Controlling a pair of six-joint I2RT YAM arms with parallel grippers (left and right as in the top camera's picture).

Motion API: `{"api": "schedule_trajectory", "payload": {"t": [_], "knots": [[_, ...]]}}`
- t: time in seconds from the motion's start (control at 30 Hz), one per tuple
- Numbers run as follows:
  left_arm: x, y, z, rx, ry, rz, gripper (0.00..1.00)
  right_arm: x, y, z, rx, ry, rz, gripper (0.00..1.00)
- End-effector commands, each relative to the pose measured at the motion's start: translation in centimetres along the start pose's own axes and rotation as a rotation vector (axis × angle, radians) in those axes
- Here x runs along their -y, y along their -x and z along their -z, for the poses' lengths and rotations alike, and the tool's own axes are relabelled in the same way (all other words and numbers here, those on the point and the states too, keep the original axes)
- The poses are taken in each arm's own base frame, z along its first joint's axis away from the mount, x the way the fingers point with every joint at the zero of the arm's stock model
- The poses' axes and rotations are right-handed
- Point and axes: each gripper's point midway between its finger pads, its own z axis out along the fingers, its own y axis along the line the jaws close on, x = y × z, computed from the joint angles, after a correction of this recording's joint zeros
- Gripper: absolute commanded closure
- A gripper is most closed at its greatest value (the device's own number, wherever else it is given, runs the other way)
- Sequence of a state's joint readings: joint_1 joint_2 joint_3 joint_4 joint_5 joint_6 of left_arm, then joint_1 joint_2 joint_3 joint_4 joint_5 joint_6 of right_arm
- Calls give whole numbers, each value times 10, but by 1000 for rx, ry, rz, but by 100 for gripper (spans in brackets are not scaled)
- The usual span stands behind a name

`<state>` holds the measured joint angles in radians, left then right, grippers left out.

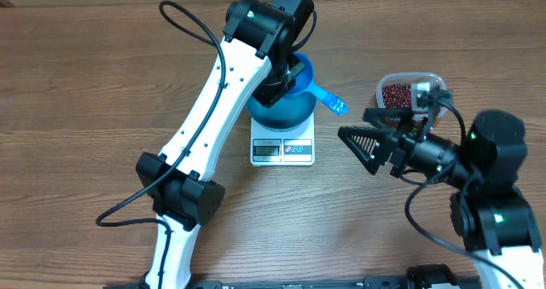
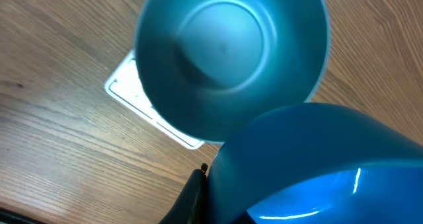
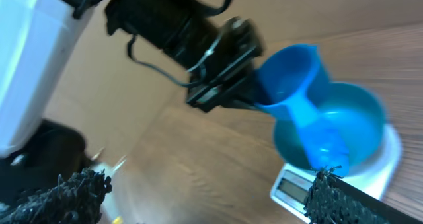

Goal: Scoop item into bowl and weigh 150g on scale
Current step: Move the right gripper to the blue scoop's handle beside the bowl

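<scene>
Brown wood-grain table [image 1: 85, 84]; bowl [image 1: 281, 112] on scale [image 1: 283, 150]; left fingers [image 3: 234, 95] clamp blue scoop [image 1: 328, 98]; right fingers [image 1: 363, 142] spread wide, empty.

A brown wooden table [image 1: 85, 84] with a fine lengthwise grain fills the scene. A small blue scoop [image 1: 324, 95] is up off the table near the middle of its far half. It is tilted, with its round cup toward the far side and its flat handle slanting down and to the right. A clear rounded-rectangular plastic tub [image 1: 429, 83] stands on the right part of the table, near the handle's tip but apart from it.
</scene>
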<state>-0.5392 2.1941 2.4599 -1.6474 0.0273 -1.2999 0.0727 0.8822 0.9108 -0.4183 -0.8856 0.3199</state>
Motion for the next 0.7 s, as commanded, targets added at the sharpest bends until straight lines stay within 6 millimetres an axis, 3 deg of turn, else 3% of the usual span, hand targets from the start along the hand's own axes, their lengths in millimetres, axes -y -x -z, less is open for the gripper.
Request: {"api": "schedule_trajectory", "payload": {"t": [0.0, 0.13, 0.23, 0.67], "knots": [[8, -8, 4, -36, -37, -66, 96, -9, 0, -8, -49, 98, -11, 0], [7, -10, 4, -49, -35, -68, 96, 34, -1, -23, -51, -44, -220, 2], [8, -14, 5, -70, -42, -36, 96, 52, 1, -31, -44, -87, -306, 3], [10, -22, 5, -124, -40, 202, 96, 80, 19, -38, 60, -181, -473, 9]]}}
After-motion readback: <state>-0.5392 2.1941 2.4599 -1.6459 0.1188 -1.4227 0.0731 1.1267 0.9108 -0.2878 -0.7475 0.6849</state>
